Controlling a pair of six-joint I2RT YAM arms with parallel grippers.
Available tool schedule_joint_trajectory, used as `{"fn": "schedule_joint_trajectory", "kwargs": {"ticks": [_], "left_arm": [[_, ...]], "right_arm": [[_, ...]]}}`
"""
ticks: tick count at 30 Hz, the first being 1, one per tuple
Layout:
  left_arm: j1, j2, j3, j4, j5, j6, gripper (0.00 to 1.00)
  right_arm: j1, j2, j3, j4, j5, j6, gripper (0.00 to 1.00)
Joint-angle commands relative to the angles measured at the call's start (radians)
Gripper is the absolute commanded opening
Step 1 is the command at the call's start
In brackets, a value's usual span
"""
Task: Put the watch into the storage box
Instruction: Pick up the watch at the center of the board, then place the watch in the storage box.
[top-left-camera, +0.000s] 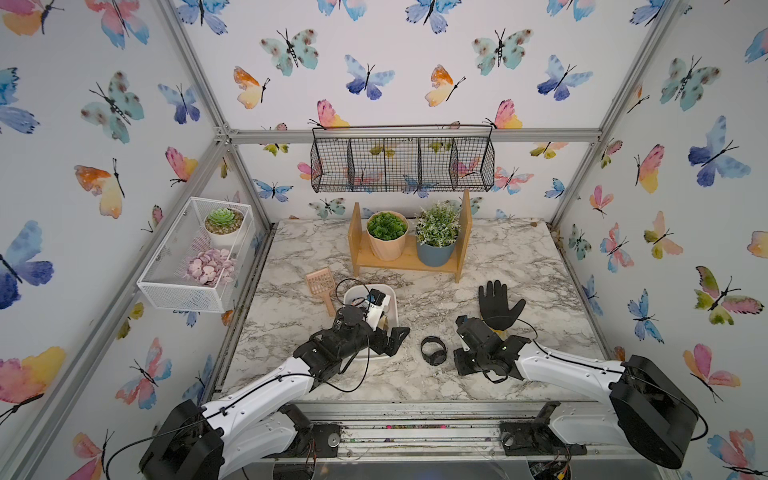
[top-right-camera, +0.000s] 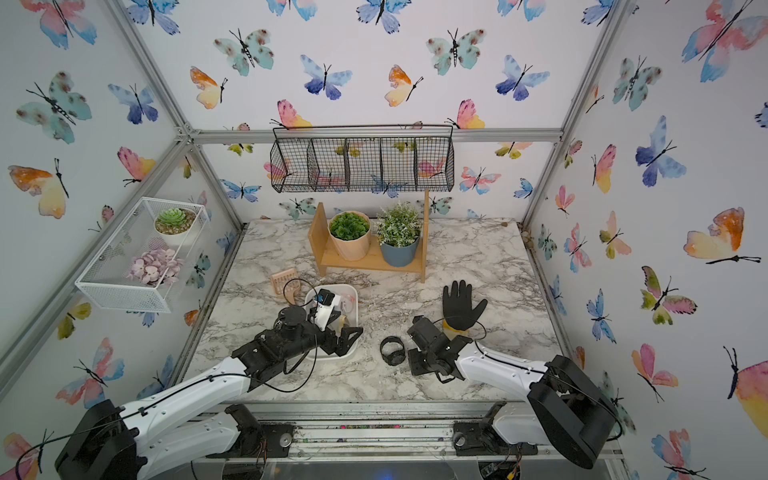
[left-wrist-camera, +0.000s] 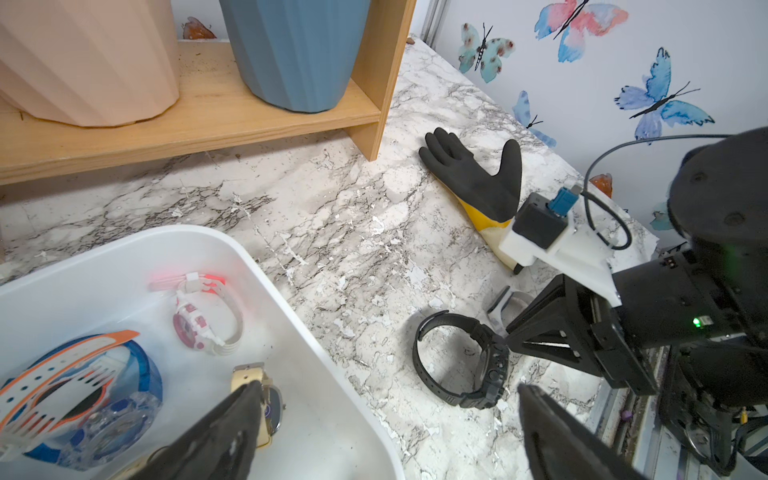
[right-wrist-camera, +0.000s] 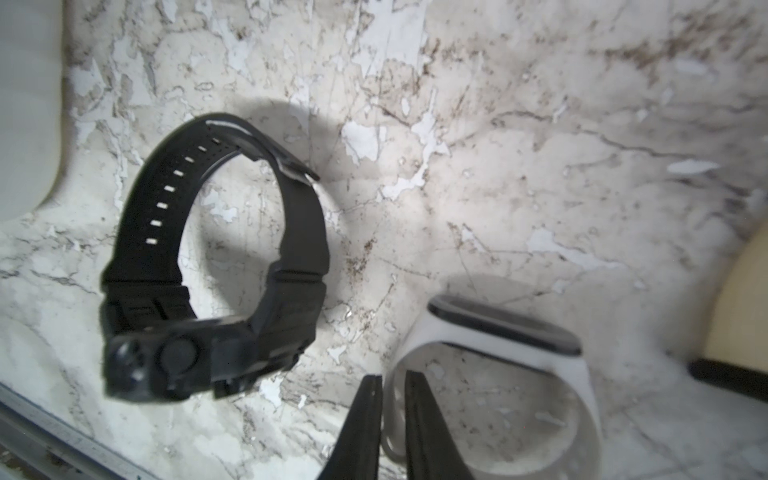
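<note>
The black watch (top-left-camera: 433, 351) (top-right-camera: 392, 352) (left-wrist-camera: 461, 361) (right-wrist-camera: 216, 266) lies on the marble table with its strap looped, between the two arms. The white storage box (top-left-camera: 395, 311) (top-right-camera: 332, 286) (left-wrist-camera: 324, 415) stands just left of it. My left gripper (left-wrist-camera: 386, 415) (top-left-camera: 392, 336) hangs open over the box's near right rim, one finger over the box, the other over the table by the watch. My right gripper (right-wrist-camera: 393, 376) is shut on the strap of a white band with a dark face (right-wrist-camera: 469, 334) (left-wrist-camera: 498, 301), which sits right beside the black watch.
Inside the box lie a pink watch (left-wrist-camera: 199, 320), a blue and orange one (left-wrist-camera: 83, 390) and a gold one (left-wrist-camera: 259, 399). A black glove (top-left-camera: 496, 305) lies behind the right arm. A wooden shelf (top-left-camera: 409, 259) with two plant pots stands at the back, a comb (top-left-camera: 321, 284) left of the box.
</note>
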Motion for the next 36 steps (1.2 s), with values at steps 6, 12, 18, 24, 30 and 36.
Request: {"fn": "schedule_joint_trajectory", "kwargs": {"ticks": [6, 12, 18, 24, 30, 36], "left_arm": [[-0.008, -0.017, 0.001, 0.007, 0.005, 0.011, 0.98], [-0.007, -0.039, -0.006, 0.024, -0.015, -0.012, 0.99], [0.015, -0.066, 0.009, 0.011, -0.085, -0.032, 0.99], [0.132, -0.091, 0.033, -0.016, -0.095, -0.084, 0.99], [0.279, -0.103, 0.058, -0.097, -0.129, -0.154, 0.99], [0.406, -0.131, 0.048, -0.159, -0.149, -0.211, 0.98]], "right_arm": [[0.006, -0.003, -0.027, 0.012, 0.008, 0.011, 0.03], [0.006, -0.076, -0.005, -0.006, 0.044, 0.003, 0.02], [0.006, -0.135, 0.067, -0.085, 0.17, -0.031, 0.02], [0.006, -0.114, 0.162, -0.042, 0.182, -0.126, 0.02], [0.033, -0.037, 0.278, 0.097, 0.072, -0.251, 0.02], [0.163, 0.094, 0.414, 0.208, 0.04, -0.344, 0.02]]}}
